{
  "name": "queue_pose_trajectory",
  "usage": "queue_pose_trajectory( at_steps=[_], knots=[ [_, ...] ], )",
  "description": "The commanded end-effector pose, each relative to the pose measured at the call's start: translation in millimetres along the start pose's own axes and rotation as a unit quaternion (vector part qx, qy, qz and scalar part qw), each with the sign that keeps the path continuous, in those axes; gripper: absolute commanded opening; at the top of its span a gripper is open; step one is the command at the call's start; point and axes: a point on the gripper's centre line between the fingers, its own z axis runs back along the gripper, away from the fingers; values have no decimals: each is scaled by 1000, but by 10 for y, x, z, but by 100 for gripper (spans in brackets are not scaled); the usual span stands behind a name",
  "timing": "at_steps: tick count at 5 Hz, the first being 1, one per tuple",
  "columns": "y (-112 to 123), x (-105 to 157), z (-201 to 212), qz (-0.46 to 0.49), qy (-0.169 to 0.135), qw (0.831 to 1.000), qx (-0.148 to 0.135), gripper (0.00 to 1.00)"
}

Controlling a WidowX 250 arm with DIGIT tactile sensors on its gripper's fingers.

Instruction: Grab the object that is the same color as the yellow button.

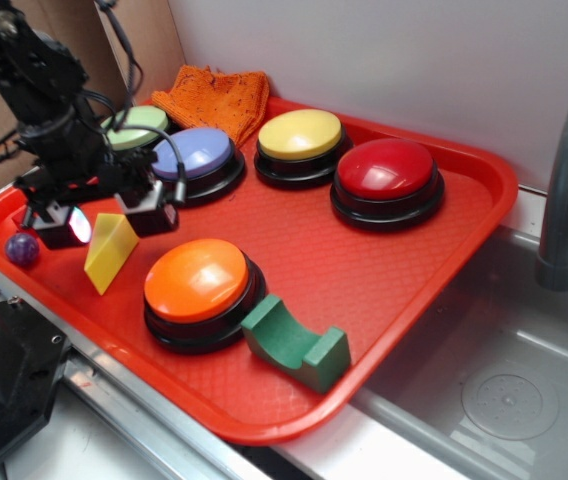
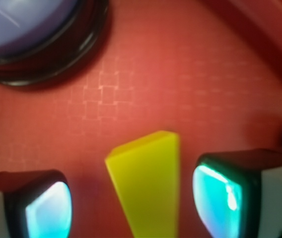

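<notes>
The yellow wedge block (image 1: 110, 250) stands on the red tray (image 1: 364, 290) at the front left, beside the orange button (image 1: 200, 282). In the wrist view the wedge (image 2: 148, 188) lies between my two fingertips with a gap on each side. My gripper (image 1: 104, 222) is open and hovers just above and behind the wedge, not touching it. The yellow button (image 1: 300, 140) sits at the back of the tray, far from the gripper.
A blue button (image 1: 196, 160), a light green button (image 1: 136, 126) and a red button (image 1: 386, 178) sit on the tray. A green arch block (image 1: 296, 342) lies at the front. A purple ball (image 1: 22, 249) sits left. An orange cloth (image 1: 214, 95) lies behind. A sink (image 1: 504, 390) is at right.
</notes>
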Motion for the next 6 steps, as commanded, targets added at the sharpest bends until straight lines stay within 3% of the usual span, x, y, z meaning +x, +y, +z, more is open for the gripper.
queue_pose_trajectory(
  at_steps=[1,3,4,6],
  knots=[
    [4,64,-107,-1,-8,1000,1,0],
    [-87,113,75,-30,-12,999,9,0],
    [-212,216,397,-61,-5,998,9,0],
    [-684,421,1105,-140,29,989,-30,0]
  ],
)
